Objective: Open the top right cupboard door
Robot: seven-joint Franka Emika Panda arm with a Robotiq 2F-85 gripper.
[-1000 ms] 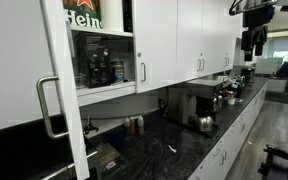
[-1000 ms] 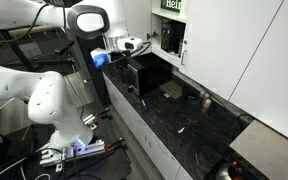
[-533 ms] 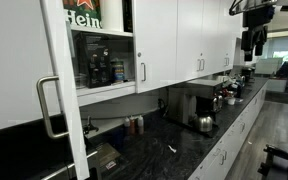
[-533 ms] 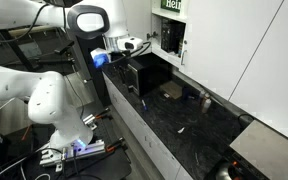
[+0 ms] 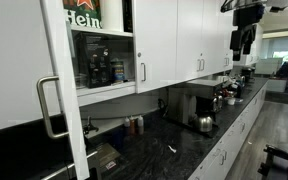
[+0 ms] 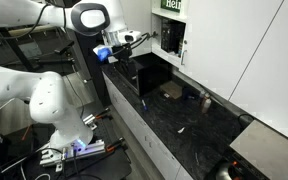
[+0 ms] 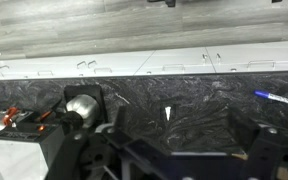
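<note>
This is a kitchen: glossy white wall cupboards (image 5: pixel 174 40) hang above a long black speckled stone worktop (image 5: pixel 174 147) with white handled drawers (image 5: pixel 234 135) beneath, and a steel kettle (image 5: pixel 205 123) stands beside a boxy steel appliance (image 5: pixel 187 103) near the worktop's front edge.

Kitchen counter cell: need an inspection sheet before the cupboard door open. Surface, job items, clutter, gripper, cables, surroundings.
Surface: black marbled counter, glossy.
Job's things: top right cupboard door shut; its slim bar handle untouched.
Clutter: kettle, coffee machine and blue pen on the counter.
Gripper: gripper hangs high at the far end of the counter, apart from the door; its jaws are open.
Cables: cables on the black cart top by the robot base.
Surroundings: open shelf beside the door, green box above it, big white panel with a loop handle in the foreground.
</note>
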